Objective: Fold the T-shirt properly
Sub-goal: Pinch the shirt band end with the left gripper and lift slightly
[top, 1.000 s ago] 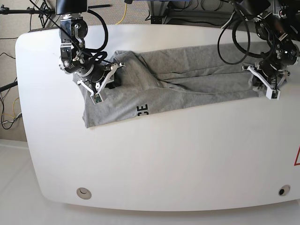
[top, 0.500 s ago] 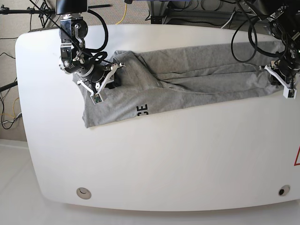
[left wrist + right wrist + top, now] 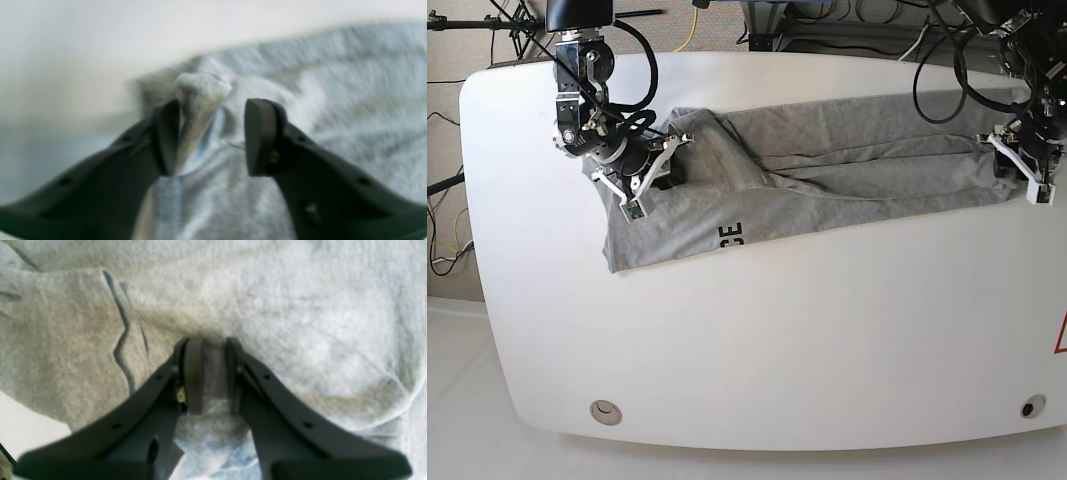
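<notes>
The heather-grey T-shirt lies stretched in a long band across the far half of the white table. Black lettering shows at its near edge. My right gripper is at the shirt's left end. In the right wrist view it is shut on a pinch of the cloth. My left gripper is at the shirt's right end. In the blurred left wrist view it has its jaws apart, with a raised tuft of cloth against one finger.
Cables and stand legs run behind the table's far edge. Small round fittings sit near the front left and front right corners. A red mark shows at the right edge.
The left arm swung right, drawing the shirt's right end out longer, then eased slightly back left. The right arm and its end of the shirt have not moved.
</notes>
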`<state>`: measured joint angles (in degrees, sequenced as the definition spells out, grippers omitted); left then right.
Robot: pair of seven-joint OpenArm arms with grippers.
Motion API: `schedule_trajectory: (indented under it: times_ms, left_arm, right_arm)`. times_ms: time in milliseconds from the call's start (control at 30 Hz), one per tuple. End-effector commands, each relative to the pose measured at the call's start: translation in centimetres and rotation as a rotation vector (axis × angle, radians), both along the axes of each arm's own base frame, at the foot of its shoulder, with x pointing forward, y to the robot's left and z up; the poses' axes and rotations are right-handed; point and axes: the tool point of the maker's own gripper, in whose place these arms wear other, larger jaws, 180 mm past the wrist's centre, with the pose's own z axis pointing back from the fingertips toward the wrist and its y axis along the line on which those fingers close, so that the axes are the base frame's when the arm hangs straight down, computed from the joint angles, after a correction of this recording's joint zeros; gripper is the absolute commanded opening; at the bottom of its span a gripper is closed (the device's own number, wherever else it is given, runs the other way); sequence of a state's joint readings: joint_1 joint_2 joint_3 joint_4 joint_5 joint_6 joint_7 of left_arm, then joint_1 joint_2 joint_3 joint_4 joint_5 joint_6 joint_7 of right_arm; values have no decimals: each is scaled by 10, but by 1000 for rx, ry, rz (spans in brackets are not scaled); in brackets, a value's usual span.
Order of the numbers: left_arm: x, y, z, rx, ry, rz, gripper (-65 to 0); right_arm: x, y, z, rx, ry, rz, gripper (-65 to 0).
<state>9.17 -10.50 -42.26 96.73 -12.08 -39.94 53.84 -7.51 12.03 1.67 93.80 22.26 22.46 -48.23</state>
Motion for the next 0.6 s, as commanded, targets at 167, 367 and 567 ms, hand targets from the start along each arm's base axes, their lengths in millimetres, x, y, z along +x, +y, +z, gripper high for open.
schedule_trajectory:
  times_ms: [167, 367, 567]
  left_arm:
    - [-1, -29, -4, -34, 32, -78, -650]
    - [-15, -37, -11, -48, 59, -65, -650]
    - [-31, -29, -14, -29, 72, -32, -650]
  right_arm:
    - [4, -3, 4, -17, -9, 0, -531]
    - [2, -4, 2, -19, -2, -1, -530]
    - [3, -3, 4, -14, -10, -5, -530]
